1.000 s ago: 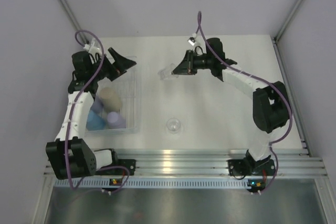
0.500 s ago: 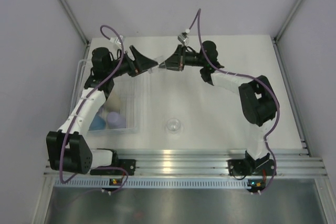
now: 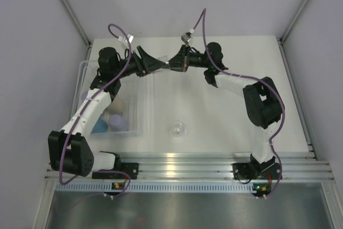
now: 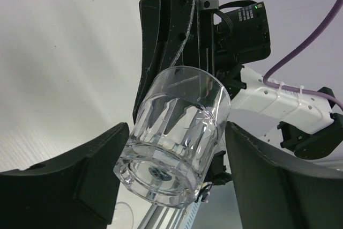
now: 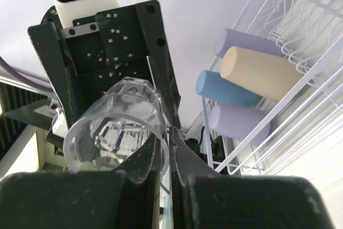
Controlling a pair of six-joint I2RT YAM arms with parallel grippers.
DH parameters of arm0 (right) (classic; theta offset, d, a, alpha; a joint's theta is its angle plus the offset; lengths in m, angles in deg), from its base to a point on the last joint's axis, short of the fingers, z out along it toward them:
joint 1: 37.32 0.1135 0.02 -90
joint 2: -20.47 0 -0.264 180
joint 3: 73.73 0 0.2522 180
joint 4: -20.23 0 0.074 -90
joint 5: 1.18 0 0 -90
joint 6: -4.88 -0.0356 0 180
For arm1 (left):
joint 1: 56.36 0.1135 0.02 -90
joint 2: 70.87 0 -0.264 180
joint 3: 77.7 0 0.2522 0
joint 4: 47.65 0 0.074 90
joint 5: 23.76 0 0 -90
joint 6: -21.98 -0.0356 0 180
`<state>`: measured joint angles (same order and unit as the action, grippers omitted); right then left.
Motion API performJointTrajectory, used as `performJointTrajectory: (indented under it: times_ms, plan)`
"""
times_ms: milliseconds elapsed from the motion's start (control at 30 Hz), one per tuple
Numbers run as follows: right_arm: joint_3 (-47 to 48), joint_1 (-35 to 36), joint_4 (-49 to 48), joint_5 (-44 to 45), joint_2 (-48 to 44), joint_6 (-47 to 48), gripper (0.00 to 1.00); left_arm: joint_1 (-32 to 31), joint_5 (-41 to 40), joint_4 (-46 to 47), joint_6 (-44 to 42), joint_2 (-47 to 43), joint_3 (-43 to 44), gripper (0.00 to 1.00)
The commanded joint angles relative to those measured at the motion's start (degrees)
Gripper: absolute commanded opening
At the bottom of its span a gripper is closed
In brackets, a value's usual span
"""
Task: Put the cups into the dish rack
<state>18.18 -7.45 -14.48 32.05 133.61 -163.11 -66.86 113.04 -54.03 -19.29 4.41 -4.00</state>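
A clear cup (image 3: 164,66) hangs in the air between both arms, at the back of the table. My right gripper (image 3: 172,65) is shut on its rim (image 5: 170,135), one finger inside the cup (image 5: 115,127) and one outside. My left gripper (image 3: 155,64) is closing around the same cup (image 4: 177,132), with both pads still clear of its sides near the thick base. The dish rack (image 3: 142,111) stands on the left and holds a beige cup (image 5: 262,71), a blue cup (image 5: 225,89) and two lavender cups (image 5: 238,122). A second clear cup (image 3: 177,128) stands on the table.
Grey walls close in the table on the left, back and right. The aluminium rail (image 3: 182,164) with both arm bases runs along the near edge. Purple cables loop above both wrists.
Both arms swung toward each other until they met above the back of the table, the right one carrying the clear cup. The left jaws then began to close from wide open around it.
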Motion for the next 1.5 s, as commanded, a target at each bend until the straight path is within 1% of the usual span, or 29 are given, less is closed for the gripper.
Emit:
performJointTrajectory:
  times_ms: [0,33,67,100,167,200,233,267,300,433,467,533,567,633,667,767,1000,1100,1200,1233,1300,1333,1367,1400,1433,1467]
  plan:
    - [1.8,1.0,-5.8,-0.1,0.4,-0.5,0.00,-0.6,0.7,3.7,0.4,0.2,1.9,0.70]
    - [1.8,1.0,-5.8,-0.1,0.4,-0.5,0.00,-0.6,0.7,3.7,0.6,0.2,1.8,0.65]
    - [1.7,1.0,-5.9,-0.1,0.4,-0.6,0.00,-0.6,0.9,3.7,0.6,0.3,1.9,0.55]
    - [1.7,1.0,-6.0,-0.1,0.5,-0.6,0.00,-0.6,0.9,3.7,0.7,0.5,2.0,0.50]
    - [1.6,1.0,-6.3,-0.1,0.5,-0.7,0.00,-0.7,1.1,3.7,0.8,0.6,2.0,0.37]
    - [1.6,1.0,-6.4,-0.1,0.5,-0.8,0.00,-0.7,1.3,3.6,0.8,0.6,2.1,0.20]
    - [1.5,1.0,-6.5,-0.1,0.5,-0.8,0.00,-0.7,0.9,3.7,0.8,0.7,1.9,0.12]
    - [1.5,1.0,-6.6,-0.1,0.5,-0.8,0.00,-0.7,0.9,3.7,0.9,0.6,1.9,0.07]
    - [1.4,1.0,-6.7,0.0,0.4,-0.9,0.00,-0.7,0.9,3.7,0.9,0.7,1.8,0.00]
    - [1.3,1.1,-7.3,-0.1,0.6,-1.4,0.00,-0.9,0.5,3.7,0.9,0.4,1.5,0.00]
    - [1.1,0.9,-7.8,-0.1,0.7,-1.9,0.05,-0.9,-0.2,3.7,0.8,0.2,1.3,0.00]
    - [0.9,1.1,-8.8,0.1,0.7,-2.2,0.10,-0.9,-1.1,3.8,0.3,-0.6,1.0,0.00]
    - [0.5,1.0,-9.0,0.1,0.7,-2.4,0.20,-0.9,-1.4,3.7,0.1,-0.8,1.0,0.00]
    - [0.2,1.0,-9.2,0.3,0.6,-2.4,0.27,-0.8,-2.4,2.3,-0.9,-1.3,1.4,0.00]
    - [-0.3,1.1,-9.3,0.3,0.7,-2.2,0.35,-0.8,-2.8,1.9,-1.4,-1.3,1.5,0.00]
    - [-1.8,1.1,-9.3,0.9,0.6,-1.3,0.40,-0.7,-3.0,1.4,-2.1,-1.2,2.0,0.00]
    - [-5.4,0.5,-9.7,2.2,0.3,0.1,0.45,0.9,-4.0,-1.9,-5.3,-2.4,4.3,0.00]
    - [-6.8,0.0,-9.7,2.2,0.2,0.9,0.46,3.1,-3.1,-4.1,-6.7,-3.2,4.8,0.00]
    - [-8.2,-0.6,-9.2,2.1,-0.3,2.1,0.46,6.5,-2.0,-6.8,-8.2,-4.3,4.9,0.00]
    - [-8.4,-0.6,-8.5,2.0,-0.4,3.1,0.46,8.8,-1.8,-7.1,-8.7,-4.4,5.0,0.00]
    - [-9.0,-1.0,-6.9,1.7,-1.1,4.6,0.46,11.4,-2.0,-12.3,-11.6,-4.8,5.4,0.00]
    - [-9.0,-1.0,-4.6,1.5,-1.3,5.7,0.46,14.0,-2.0,-14.3,-12.9,-4.8,6.3,0.00]
    - [-9.0,-1.1,-3.1,1.3,-1.6,7.9,0.46,15.1,-2.3,-15.8,-15.4,-4.7,7.0,0.00]
    - [-9.0,-1.2,0.6,1.1,-2.4,9.4,0.46,17.0,-3.6,-19.7,-16.7,-4.1,7.7,0.00]
    - [-8.9,-1.4,2.7,1.1,-2.8,12.7,0.46,17.4,-5.3,-21.9,-18.3,-3.7,10.2,0.00]
    - [-8.7,-1.5,5.1,1.1,-3.7,14.4,0.46,17.9,-7.2,-24.4,-22.0,-3.0,11.7,0.00]
